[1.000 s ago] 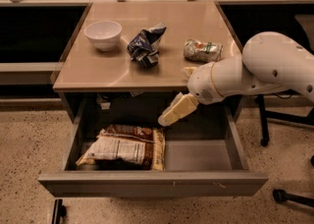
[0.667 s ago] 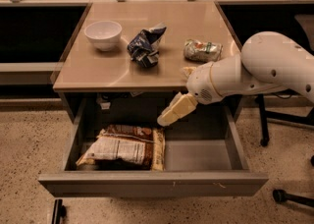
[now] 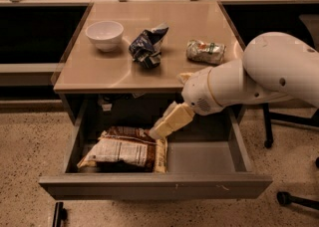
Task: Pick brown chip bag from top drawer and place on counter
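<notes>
Brown bag [image 3: 124,149] lay flat in the drawer's [image 3: 154,187] left half, long axis across its width. Gripper [image 3: 156,132] hung at its upper-right corner, angled down-left, bag spreading leftward beyond. Opening and hold: fully open, holding nothing.

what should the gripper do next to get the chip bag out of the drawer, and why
Probably ease the gripper down toward the middle of the chip bag: its tip is only by the bag's far right corner, and the bag lies flat in the open drawer, not yet lifted.
</notes>
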`<state>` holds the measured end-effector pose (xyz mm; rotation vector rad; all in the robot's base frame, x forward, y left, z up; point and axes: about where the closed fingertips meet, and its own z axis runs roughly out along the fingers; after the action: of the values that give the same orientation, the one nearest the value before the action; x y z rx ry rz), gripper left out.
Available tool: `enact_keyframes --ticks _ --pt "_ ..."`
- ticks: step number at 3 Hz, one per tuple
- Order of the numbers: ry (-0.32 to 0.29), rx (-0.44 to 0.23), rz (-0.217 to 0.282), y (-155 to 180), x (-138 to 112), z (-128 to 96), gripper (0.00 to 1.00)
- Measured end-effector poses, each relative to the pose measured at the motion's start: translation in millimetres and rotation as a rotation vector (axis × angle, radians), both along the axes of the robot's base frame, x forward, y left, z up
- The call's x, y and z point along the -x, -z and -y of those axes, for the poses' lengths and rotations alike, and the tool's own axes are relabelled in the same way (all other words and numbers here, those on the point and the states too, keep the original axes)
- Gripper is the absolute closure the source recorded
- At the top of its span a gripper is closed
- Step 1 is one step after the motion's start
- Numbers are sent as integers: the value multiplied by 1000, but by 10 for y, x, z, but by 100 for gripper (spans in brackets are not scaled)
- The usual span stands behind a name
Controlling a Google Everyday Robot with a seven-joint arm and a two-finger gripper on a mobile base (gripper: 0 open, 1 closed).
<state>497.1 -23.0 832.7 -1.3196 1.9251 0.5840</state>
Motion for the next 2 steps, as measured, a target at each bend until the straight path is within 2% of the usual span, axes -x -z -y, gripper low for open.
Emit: enact_keyframes --ticks 1,2 --pt "-6 -31 -50 80 181 -101 0" --pt "-13 -99 -107 385 185 -247 0"
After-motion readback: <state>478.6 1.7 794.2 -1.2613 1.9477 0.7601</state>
